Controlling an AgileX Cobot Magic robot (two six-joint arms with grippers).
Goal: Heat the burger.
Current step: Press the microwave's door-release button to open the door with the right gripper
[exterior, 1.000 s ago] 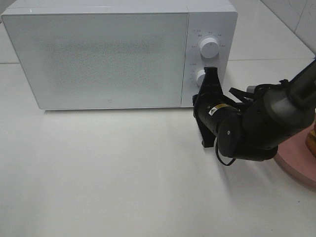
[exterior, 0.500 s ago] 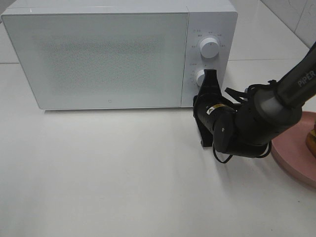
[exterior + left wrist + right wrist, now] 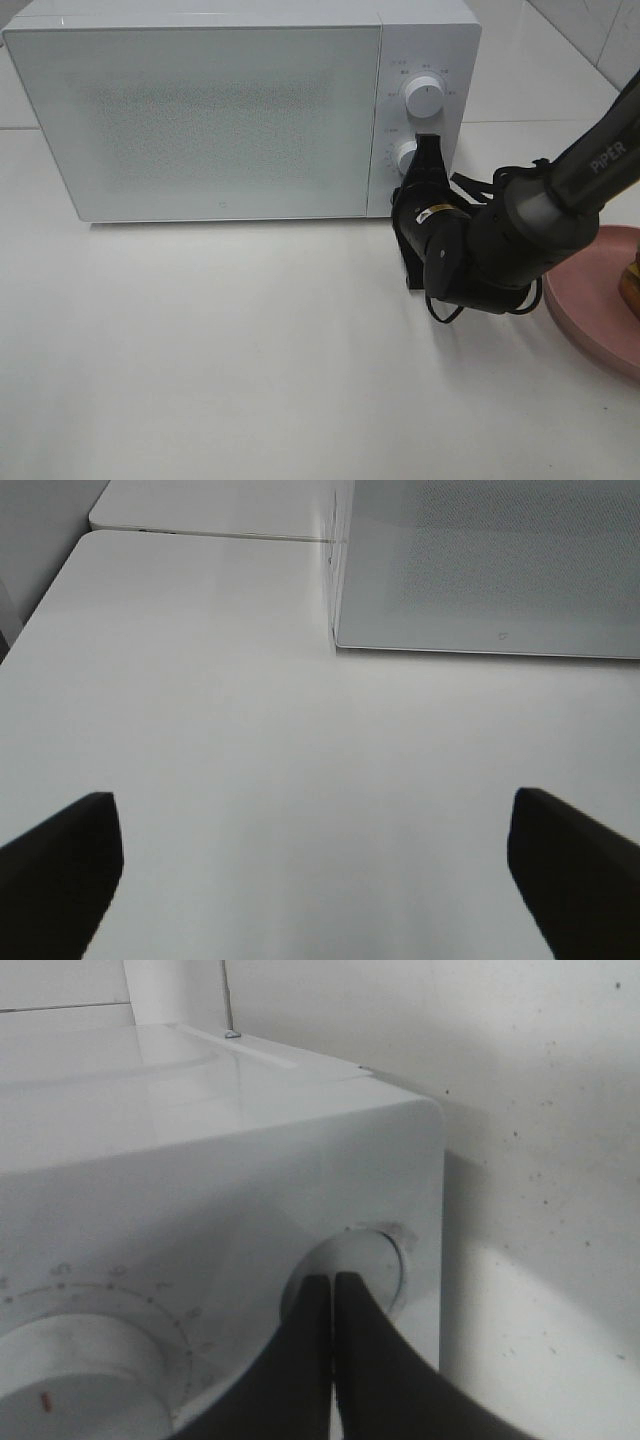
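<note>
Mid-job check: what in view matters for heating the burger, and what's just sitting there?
In play: microwave, door shut; lower knob, shut right end effector at it; pink plate; brown sliver at frame edge, probably the burger.
Idle: upper knob; open left end effector above the table.

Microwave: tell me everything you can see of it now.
The microwave is a white box standing at the back of the white table, door shut, its front a speckled grey window. The right-hand panel carries two round white knobs, the upper knob above the lower knob. The right gripper, jaws shut, has its tips at the lower knob, apparently touching it.
</note>
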